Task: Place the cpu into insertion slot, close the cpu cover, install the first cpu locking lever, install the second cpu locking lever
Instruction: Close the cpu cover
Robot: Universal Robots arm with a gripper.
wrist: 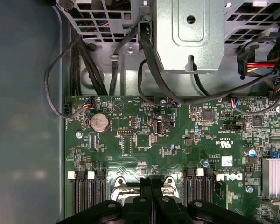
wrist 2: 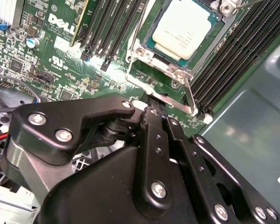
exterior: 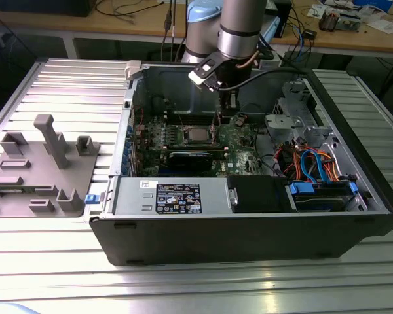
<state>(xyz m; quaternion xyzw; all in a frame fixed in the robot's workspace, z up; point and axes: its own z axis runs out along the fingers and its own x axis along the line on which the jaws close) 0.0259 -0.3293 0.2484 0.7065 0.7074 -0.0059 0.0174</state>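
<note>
The cpu [wrist 2: 183, 29], a square chip with a silver top, lies flat in the insertion slot [exterior: 187, 138] on the green board [wrist: 130, 121]. The silver cpu cover [wrist 2: 142, 52] stands open, raised at the socket's edge. A thin silver locking lever [wrist 2: 161, 92] runs along the socket's edge, and a second rod [wrist 2: 190, 95] angles off its corner. My gripper [wrist 2: 157, 108] hangs just above that edge with its black fingers [wrist: 144, 186] pressed together; they do not pinch the lever. In the exterior view the gripper [exterior: 226, 104] sits inside the case, toward that view's right of the cpu [exterior: 196, 135].
Black memory slots [wrist 2: 224, 60] flank the socket. A long black card [exterior: 196, 157] lies in front of it. A metal cage [wrist: 189, 37] with black cables stands beyond the board. Drive bays with orange and blue cables [exterior: 314, 163] fill the exterior view's right. A grey fixture [exterior: 46, 163] sits outside the case.
</note>
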